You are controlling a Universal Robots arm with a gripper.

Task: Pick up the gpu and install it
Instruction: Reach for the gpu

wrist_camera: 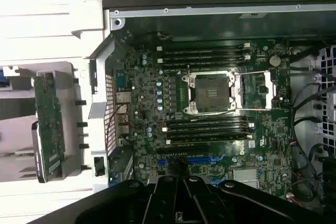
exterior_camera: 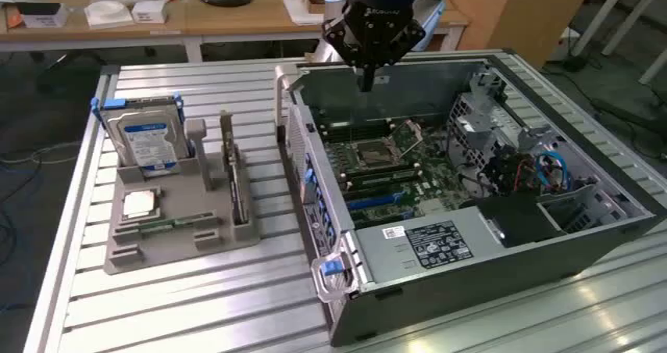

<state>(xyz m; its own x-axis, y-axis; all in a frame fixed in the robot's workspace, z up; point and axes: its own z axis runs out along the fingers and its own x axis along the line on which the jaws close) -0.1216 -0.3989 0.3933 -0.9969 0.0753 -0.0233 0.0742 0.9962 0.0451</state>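
The gpu [exterior_camera: 237, 183] stands on edge in a slot of the grey holder [exterior_camera: 177, 247] on the exterior view's left; it is a thin dark card with a green board face [wrist_camera: 48, 124]. My gripper [exterior_camera: 367, 81] hangs above the far side of the open computer case [exterior_camera: 312, 173], well away from the gpu. Its fingers are shut with nothing between them. In the wrist view the gripper [wrist_camera: 177, 192] looks down on the motherboard [wrist_camera: 210, 103] with its empty processor socket [wrist_camera: 210, 90] and a blue card slot [wrist_camera: 202, 159].
The holder also carries an upright hard drive [exterior_camera: 146, 138], a processor chip [exterior_camera: 139, 203] and a small memory stick [exterior_camera: 158, 226]. Cables and a drive cage [exterior_camera: 521, 165] fill the case's right side. A ribbed metal table [exterior_camera: 208, 306] is underneath, and a desk [exterior_camera: 156, 17] stands behind.
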